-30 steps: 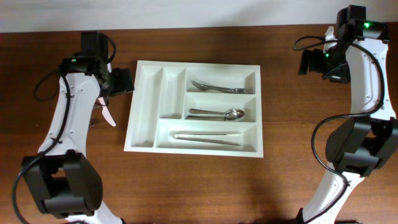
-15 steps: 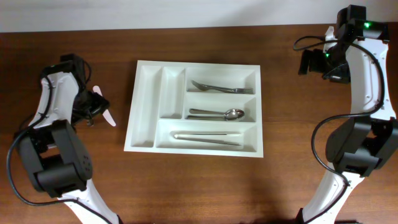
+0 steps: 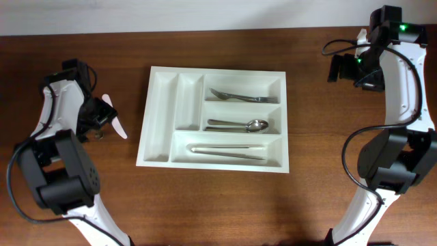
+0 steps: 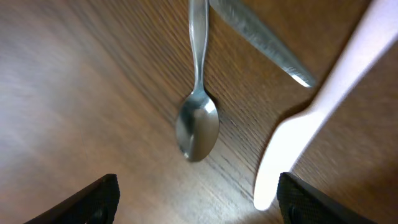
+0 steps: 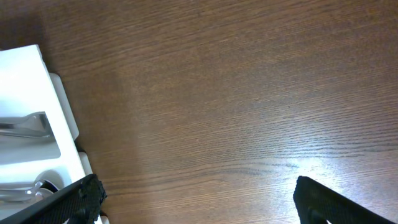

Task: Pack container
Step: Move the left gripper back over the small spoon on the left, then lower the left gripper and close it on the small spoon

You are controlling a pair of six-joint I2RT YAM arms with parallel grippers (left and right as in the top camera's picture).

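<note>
The container (image 3: 157, 117), a white cutlery tray, lies at the table's middle. Its right compartments hold a metal fork (image 3: 239, 96), a spoon (image 3: 240, 126) and a long metal piece (image 3: 225, 149). My left gripper (image 3: 95, 116) hovers to the left of it, open, over loose cutlery. The left wrist view shows a small metal spoon (image 4: 198, 124), a knife blade (image 4: 261, 40) and a white plastic utensil (image 4: 311, 118) on the wood. The left gripper (image 4: 196, 205) has nothing between its fingers. My right gripper (image 3: 341, 68) is open over bare wood at the far right.
A white plastic utensil (image 3: 118, 127) pokes out beside the left gripper, between it and the tray. In the right wrist view the tray's corner (image 5: 25, 93) shows at the left, with the right gripper (image 5: 196, 199) over plain wood.
The left arm has swung left and down, away from the tray's edge, and now sits over the loose cutlery. The right arm has not moved.
</note>
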